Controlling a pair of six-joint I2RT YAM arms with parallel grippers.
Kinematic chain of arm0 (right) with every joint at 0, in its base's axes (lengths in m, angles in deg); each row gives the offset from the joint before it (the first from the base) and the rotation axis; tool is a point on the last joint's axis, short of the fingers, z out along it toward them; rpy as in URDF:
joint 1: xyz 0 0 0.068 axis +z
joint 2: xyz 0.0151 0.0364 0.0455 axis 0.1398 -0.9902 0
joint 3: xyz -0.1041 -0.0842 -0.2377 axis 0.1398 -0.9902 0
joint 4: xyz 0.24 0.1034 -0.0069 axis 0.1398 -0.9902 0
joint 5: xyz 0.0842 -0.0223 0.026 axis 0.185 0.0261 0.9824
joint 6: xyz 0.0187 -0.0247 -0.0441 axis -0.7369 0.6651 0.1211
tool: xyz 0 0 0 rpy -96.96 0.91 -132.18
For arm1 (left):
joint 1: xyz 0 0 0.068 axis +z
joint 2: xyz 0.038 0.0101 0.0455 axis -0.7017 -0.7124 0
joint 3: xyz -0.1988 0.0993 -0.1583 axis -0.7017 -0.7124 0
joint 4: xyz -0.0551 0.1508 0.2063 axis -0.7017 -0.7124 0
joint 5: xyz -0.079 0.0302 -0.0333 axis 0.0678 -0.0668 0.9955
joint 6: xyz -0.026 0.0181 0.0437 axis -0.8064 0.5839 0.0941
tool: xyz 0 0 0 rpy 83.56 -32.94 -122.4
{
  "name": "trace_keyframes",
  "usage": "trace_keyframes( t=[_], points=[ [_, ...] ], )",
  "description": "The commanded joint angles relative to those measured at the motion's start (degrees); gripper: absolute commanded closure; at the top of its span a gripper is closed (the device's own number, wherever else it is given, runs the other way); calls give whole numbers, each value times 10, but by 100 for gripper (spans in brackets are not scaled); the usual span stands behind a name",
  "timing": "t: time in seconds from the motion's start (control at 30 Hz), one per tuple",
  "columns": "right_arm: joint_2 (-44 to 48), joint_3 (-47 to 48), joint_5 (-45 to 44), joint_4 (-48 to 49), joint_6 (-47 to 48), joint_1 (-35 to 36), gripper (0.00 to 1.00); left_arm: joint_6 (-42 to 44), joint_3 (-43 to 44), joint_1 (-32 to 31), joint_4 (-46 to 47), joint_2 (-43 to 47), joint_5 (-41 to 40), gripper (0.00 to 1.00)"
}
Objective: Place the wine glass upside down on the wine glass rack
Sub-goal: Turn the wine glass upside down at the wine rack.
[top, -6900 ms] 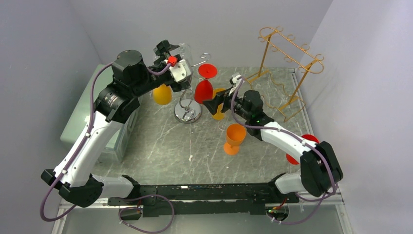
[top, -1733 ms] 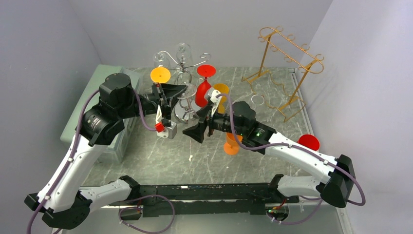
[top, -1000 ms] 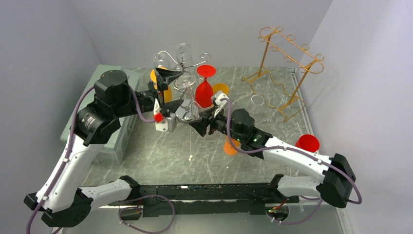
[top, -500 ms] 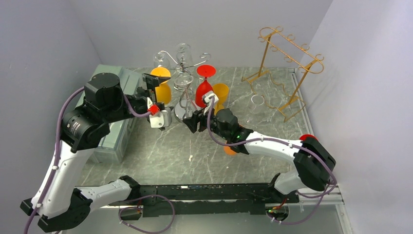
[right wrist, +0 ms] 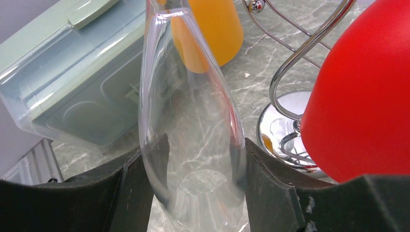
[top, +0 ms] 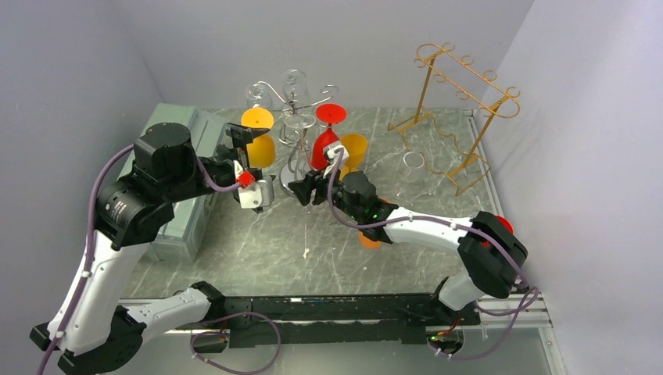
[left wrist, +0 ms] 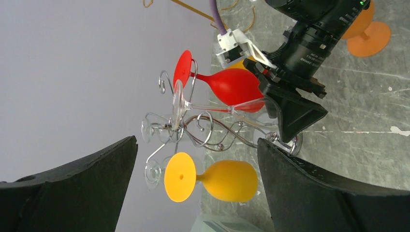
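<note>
- Currently gripping the clear wine glass by its bowl with the right gripper: jaws clamped onto it, one finger each side, both touching.
- Holding it inverted: bowl down, stem upright, foot up among the top hooks of the silver rack. Can't tell whether the foot is resting on a hook.
- Hovering the left gripper just left of that rack, facing it, jaws spread wide, nothing between them.
- Also hanging foot-up on the same rack: red glass just beside the clear one, yellow glass on the side nearer the left gripper.
- Seeing the rack's chrome base on the table, near the middle of the far edge.
- Just right of the red glass, toward the far edge: second yellow glass, partly hidden.
- Mid-table, behind the right arm: orange glass standing upright on its foot.
- Right of centre, toward the far edge: small clear tumbler, near the foot of the gold rack.
- Gold rack placed in the far right corner.
- Along the left edge: grey-green lidded box.
- At the right edge, something red mostly hidden behind the right arm; can't tell what.
</note>
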Motion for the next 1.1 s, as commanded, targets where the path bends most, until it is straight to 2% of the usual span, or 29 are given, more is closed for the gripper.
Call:
trace_keyframes(
  t=[0.0,0.73,1.07],
  points=[
    [-16,43,-2,39,-8,-5,70,3,-17,-1,16,13,-10,0],
    [-83,123,35,-8,28,-14,72,-2,-28,-1,15,14,-11,1],
    [-79,104,54,7,51,-12,75,-2,-29,-1,23,13,-18,1]
  ],
)
